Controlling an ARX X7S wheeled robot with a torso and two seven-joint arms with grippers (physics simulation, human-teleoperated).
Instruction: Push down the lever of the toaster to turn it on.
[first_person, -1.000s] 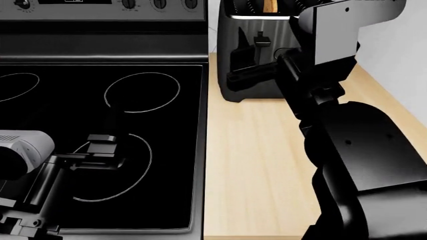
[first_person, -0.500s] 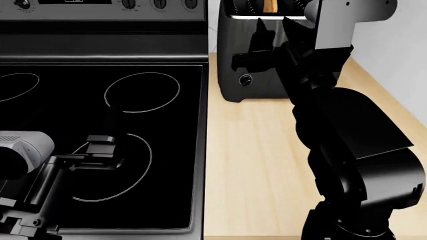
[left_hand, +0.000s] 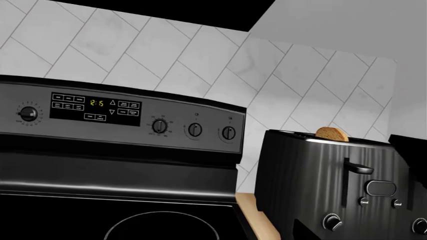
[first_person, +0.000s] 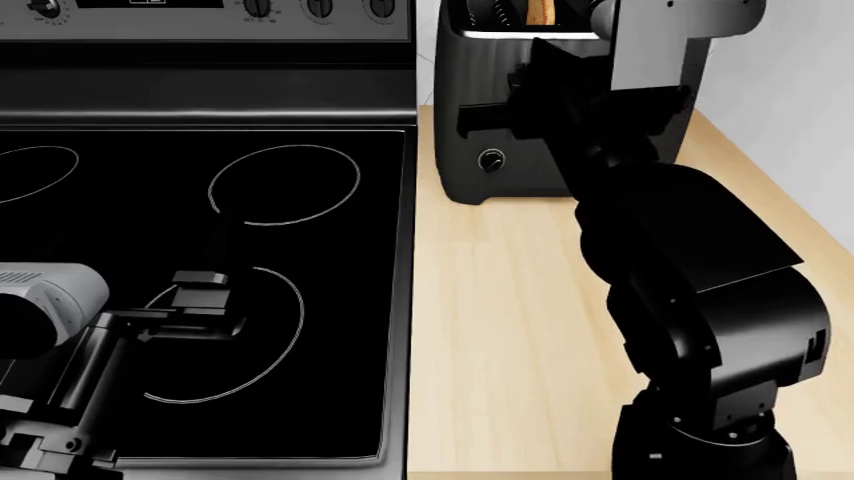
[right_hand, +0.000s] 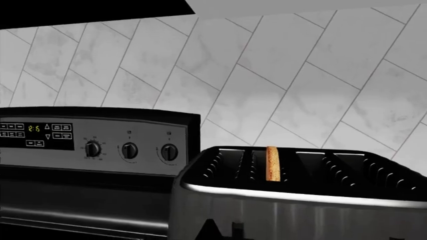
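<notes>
Right claw (first_person: 483, 120) sits against the toaster (first_person: 467, 150) front, high on the face, at roughly 1 o'clock in my head view; its dark fingers merge with the black panel, so I cannot tell whether they are parted or closed. I judge this placement puts the fingers above the lever, ready to bear downward. My own forearm covers the lever in the head view. The left wrist view supplies what is missing: the lever (left_hand: 360, 168) stands near the top of its vertical slot, apparently not yet depressed, with one round knob (left_hand: 331, 221) below it at 7 o'clock. The right wrist view shows only the toaster's silver rim and slots from just above, with a bread slice (right_hand: 272, 163) upright in one slot and a dark fingertip at the bottom edge; the lever does not appear there. Left claw (first_person: 200, 300) hangs over the stove cooktop (first_person: 134, 220) at 8 o'clock, well apart from the toaster, fingers seemingly together, gripping nothing.
</notes>
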